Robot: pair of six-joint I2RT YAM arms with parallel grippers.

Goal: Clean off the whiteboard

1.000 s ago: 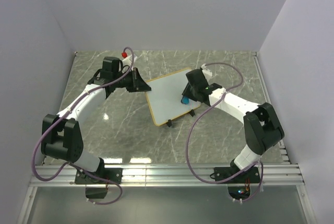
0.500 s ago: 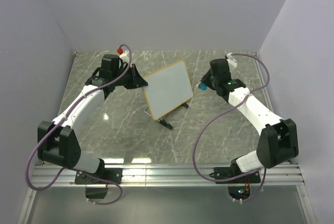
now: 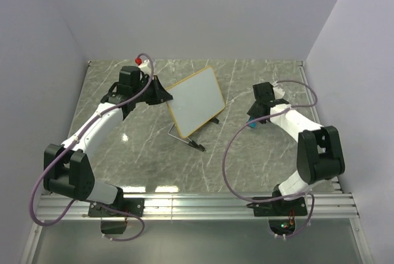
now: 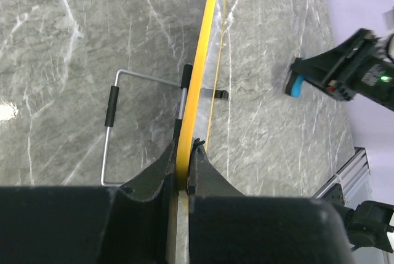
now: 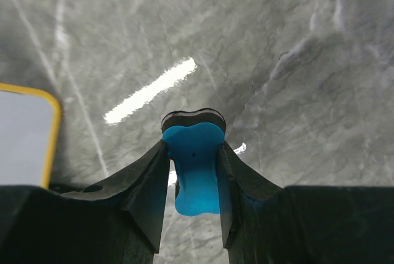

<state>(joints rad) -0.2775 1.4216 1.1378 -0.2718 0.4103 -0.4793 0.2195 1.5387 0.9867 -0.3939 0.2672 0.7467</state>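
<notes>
The whiteboard (image 3: 198, 99) has a thin tan frame and a blank white face, and it stands tilted up near the table's middle. My left gripper (image 3: 165, 96) is shut on its left edge; in the left wrist view the yellow frame edge (image 4: 196, 85) runs up from between the jaws. Its wire stand (image 4: 111, 107) hangs below it. My right gripper (image 3: 252, 122) is shut on the small blue eraser (image 5: 196, 165), low over the table to the right of the board and apart from it. The eraser also shows in the left wrist view (image 4: 296, 84).
The grey marble table (image 3: 141, 147) is bounded by white walls on three sides. An aluminium rail (image 3: 197, 205) runs along the near edge. A corner of the board (image 5: 28, 135) shows at the left of the right wrist view.
My right gripper has left the board's face with the eraser and swung right and then down toward the table. My left gripper has tilted the board up more steeply.
</notes>
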